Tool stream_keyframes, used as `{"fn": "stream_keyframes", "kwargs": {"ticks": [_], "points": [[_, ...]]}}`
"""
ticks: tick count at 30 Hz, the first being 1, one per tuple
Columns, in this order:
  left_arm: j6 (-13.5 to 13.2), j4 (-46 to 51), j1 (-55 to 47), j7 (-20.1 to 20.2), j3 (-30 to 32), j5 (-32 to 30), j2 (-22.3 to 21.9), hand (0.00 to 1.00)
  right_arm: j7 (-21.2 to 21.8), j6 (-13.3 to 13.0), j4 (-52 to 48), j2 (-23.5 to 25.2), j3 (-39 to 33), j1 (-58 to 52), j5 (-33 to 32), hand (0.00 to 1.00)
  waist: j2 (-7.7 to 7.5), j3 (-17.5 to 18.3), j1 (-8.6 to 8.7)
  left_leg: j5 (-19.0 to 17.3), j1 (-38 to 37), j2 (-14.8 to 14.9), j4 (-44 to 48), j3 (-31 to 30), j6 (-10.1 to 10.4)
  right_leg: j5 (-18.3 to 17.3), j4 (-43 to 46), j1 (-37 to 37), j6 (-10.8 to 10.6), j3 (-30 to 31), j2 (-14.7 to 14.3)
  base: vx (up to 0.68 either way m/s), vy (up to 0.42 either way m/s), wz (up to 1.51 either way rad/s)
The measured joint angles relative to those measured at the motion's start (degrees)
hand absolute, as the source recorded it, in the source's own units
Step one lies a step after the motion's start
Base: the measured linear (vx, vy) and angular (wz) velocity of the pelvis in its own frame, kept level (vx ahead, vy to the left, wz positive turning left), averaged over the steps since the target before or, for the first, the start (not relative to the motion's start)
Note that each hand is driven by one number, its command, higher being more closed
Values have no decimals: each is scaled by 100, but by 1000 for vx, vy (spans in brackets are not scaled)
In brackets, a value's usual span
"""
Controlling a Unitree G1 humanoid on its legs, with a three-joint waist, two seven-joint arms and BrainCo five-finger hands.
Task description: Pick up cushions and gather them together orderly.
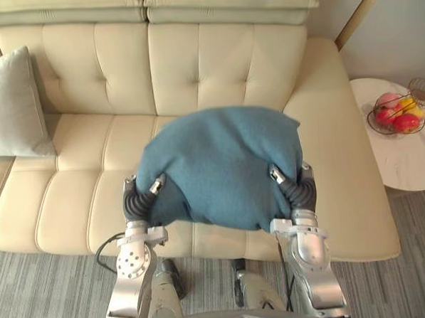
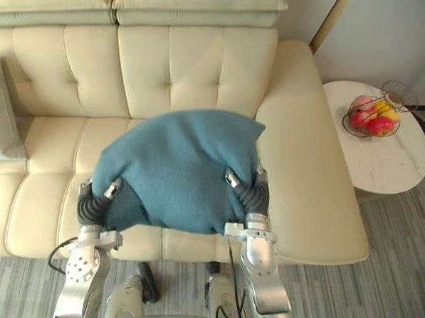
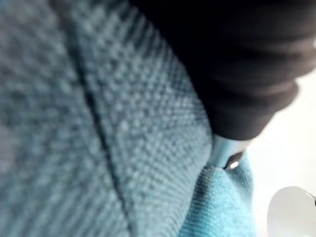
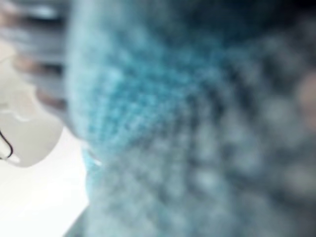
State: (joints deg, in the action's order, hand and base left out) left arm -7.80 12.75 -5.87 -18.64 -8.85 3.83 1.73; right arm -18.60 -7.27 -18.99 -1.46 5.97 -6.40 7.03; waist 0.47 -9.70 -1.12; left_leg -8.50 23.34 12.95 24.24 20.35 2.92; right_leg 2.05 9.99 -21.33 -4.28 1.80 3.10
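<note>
Blue cushion (image 1: 220, 166) largely fills left wrist view and right wrist view.

Bare sofa seat (image 1: 91, 162) toward ten o'clock, ending at grey cushion (image 1: 10, 105) (propped upright); side table (image 1: 405, 167) at two o'clock.

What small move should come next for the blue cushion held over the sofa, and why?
Probably carry the blue cushion toward the robot's left: the left hand and right hand hold it above the sofa seat, while the grey cushion leans at the sofa's left end.
</note>
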Motion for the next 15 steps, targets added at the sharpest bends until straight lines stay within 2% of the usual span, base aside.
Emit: {"fn": "stream_keyframes", "kwargs": {"ticks": [3, 5, 6, 8, 10, 11, 15], "points": [[-1, -90, 982, -539, -1, -325, 20, 100, -648, 1, 117, -9, 22, 913, 481, 100, 6, -229, -69, 133, 493, -59, 76, -47, -93, 23, 234, -523, -20, -42, 75, -196, -3, 15], [0, -539, 2053, -967, -2, -477, 122, 100, -1194, 54, 528, -41, -8, 1900, 730, 100, 8, -279, -67, 311, 939, -148, 76, -156, -151, 110, 361, -967, -61, -104, 136, -157, -9, 22], [0, -640, 2307, -1049, -1, -516, 156, 100, -1298, 87, 596, -51, -27, 2112, 781, 100, 8, -304, -71, 346, 1004, -162, 70, -163, -153, 120, 385, -1045, -55, -115, 158, -121, 1, 24], [5, -1098, 3436, -1347, -2, -526, 352, 100, -1645, 209, 882, -168, -248, 3079, 944, 100, 11, -421, -84, 509, 1307, -237, 45, -207, -193, 145, 543, -1395, -61, -142, 200, -108, -9, 19], [18, -1407, 4312, -1519, -13, -535, 544, 100, -1892, 289, 1095, -258, -475, 3853, 1020, 100, 21, -498, -70, 664, 1551, -311, -52, -266, -205, 200, 590, -1672, -67, -166, 247, -118, -10, 21], [24, -1742, 5114, -1637, -22, -609, 714, 100, -2081, 376, 1319, -360, -667, 4557, 1111, 100, 35, -627, -32, 846, 1675, -401, -260, -295, -235, 280, 571, -1850, -72, -172, 286, -124, -10, 24], [31, -2512, 6767, -1751, -60, -732, 1291, 100, -2411, 482, 1807, -620, -963, 5973, 1125, 100, 50, -809, -8, 1320, 1975, -498, -830, -300, -252, 610, 215, -2207, -38, -188, 287, -78, -25, 11]]}}
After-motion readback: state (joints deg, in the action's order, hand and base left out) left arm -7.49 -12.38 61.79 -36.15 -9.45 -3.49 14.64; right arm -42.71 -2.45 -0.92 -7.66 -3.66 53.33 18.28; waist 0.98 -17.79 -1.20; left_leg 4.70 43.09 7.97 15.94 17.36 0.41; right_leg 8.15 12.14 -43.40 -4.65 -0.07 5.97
